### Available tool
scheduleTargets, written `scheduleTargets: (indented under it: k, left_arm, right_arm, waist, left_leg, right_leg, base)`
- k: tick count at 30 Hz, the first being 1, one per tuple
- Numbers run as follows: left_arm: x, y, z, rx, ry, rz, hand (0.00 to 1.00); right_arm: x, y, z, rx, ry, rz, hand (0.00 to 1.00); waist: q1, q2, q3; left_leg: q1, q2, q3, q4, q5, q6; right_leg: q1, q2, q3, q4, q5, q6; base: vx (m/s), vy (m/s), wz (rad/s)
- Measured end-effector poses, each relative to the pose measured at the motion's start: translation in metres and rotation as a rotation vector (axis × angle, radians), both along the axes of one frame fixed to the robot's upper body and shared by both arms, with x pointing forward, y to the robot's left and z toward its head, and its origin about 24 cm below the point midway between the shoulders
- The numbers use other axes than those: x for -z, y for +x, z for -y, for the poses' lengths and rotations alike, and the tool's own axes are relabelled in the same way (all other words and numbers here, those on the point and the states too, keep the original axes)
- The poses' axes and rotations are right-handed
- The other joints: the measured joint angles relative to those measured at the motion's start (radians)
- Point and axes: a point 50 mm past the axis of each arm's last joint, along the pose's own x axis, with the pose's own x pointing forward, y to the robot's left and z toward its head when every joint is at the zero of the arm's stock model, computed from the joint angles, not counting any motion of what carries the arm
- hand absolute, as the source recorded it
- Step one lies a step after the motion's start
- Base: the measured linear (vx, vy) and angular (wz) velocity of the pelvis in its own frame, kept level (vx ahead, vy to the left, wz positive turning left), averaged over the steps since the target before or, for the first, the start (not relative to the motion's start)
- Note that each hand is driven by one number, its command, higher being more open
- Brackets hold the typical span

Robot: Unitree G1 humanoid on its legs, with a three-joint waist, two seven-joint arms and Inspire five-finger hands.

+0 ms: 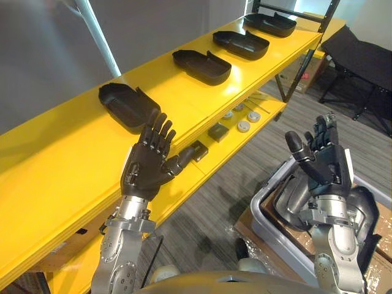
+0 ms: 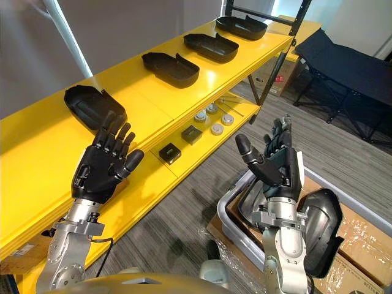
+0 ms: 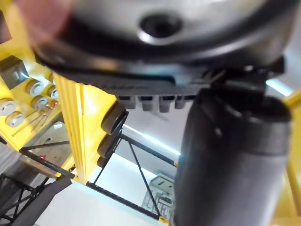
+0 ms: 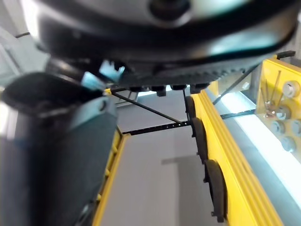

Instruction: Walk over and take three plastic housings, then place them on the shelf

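Several black plastic housings lie in a row on the yellow shelf's (image 1: 55,165) top board: the nearest housing (image 1: 125,105), a second housing (image 1: 202,65), a third housing (image 1: 241,44) and a far housing (image 1: 269,24). My left hand (image 1: 150,160) is raised in front of the shelf edge, just below the nearest housing, fingers straight, holding nothing. My right hand (image 1: 321,158) is held up over a grey bin (image 1: 269,229) on the floor, fingers straight and empty. More dark housings (image 2: 321,229) rest in that bin.
The lower yellow board carries small dark blocks (image 1: 217,131) and round silver parts (image 1: 244,126). The bin stands on cardboard (image 2: 367,245). A dark folding cot (image 1: 361,58) stands at the far right, beside a black metal rack frame (image 1: 306,49).
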Motion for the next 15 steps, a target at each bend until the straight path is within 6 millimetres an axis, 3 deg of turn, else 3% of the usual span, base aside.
scheduleTargets:
  k: [3, 6, 9, 12, 13, 14, 15]
  left_arm:
    - [0.004, 0.001, -0.001, -0.023, -0.001, -0.027, 1.00]
    - [0.008, 0.002, -0.001, -0.035, -0.017, -0.044, 1.00]
    - [0.007, 0.002, 0.002, -0.025, -0.034, -0.032, 1.00]
    - [0.006, 0.002, 0.001, -0.005, -0.040, -0.019, 1.00]
    - [0.006, 0.002, 0.001, -0.003, -0.053, -0.019, 1.00]
    - [0.007, 0.002, -0.001, -0.020, -0.056, -0.025, 1.00]
    - [0.008, 0.003, -0.003, -0.031, -0.056, -0.032, 1.00]
  right_arm:
    - [0.011, 0.005, -0.004, -0.022, 0.099, -0.033, 1.00]
    - [0.027, 0.007, -0.002, 0.013, 0.142, -0.095, 1.00]
    - [0.040, 0.000, -0.002, 0.071, 0.185, -0.139, 1.00]
    - [0.044, -0.006, -0.005, 0.092, 0.192, -0.150, 1.00]
    - [0.043, -0.006, -0.006, 0.087, 0.193, -0.143, 1.00]
    - [0.039, -0.001, -0.009, 0.053, 0.199, -0.114, 1.00]
    - [0.037, 0.003, -0.011, 0.036, 0.199, -0.099, 1.00]
  waist:
    - [0.008, -0.003, 0.001]
    - [0.008, 0.020, 0.010]
    - [0.007, 0.038, 0.042]
    - [0.022, 0.019, 0.068]
    - [0.027, 0.004, 0.076]
    - [0.047, -0.005, 0.082]
    - [0.048, 0.004, 0.082]
  left_leg:
    - [-0.014, -0.009, -0.016, 0.007, 0.000, 0.002]
    - [-0.012, -0.010, -0.056, 0.013, -0.002, 0.004]
    - [0.025, -0.017, -0.075, 0.018, -0.002, 0.009]
    - [0.082, -0.043, -0.028, 0.030, -0.020, 0.036]
    - [0.083, -0.049, -0.004, 0.046, -0.029, 0.042]
    - [0.073, -0.045, 0.068, 0.076, -0.042, 0.062]
    - [0.067, -0.030, 0.097, 0.071, -0.036, 0.069]
  right_leg:
    - [0.000, -0.010, -0.012, -0.007, 0.003, 0.004]
    - [0.009, -0.009, -0.040, 0.020, -0.005, -0.006]
    - [-0.008, -0.008, -0.036, 0.148, -0.049, -0.014]
    - [-0.029, -0.016, 0.025, 0.230, -0.060, -0.016]
    - [-0.036, -0.021, 0.020, 0.227, -0.054, -0.009]
    - [-0.057, -0.025, -0.014, 0.179, 0.012, -0.022]
    - [-0.053, -0.021, -0.030, 0.127, 0.069, -0.047]
  base:
    - [0.04, 0.055, 0.17]
    - [0.02, 0.029, 0.24]
    - [-0.04, 0.028, 0.06]
    - [-0.14, 0.059, -0.54]
    - [-0.34, 0.087, -1.43]
    - [-0.35, 0.046, -1.29]
    - [-0.44, 0.028, -1.53]
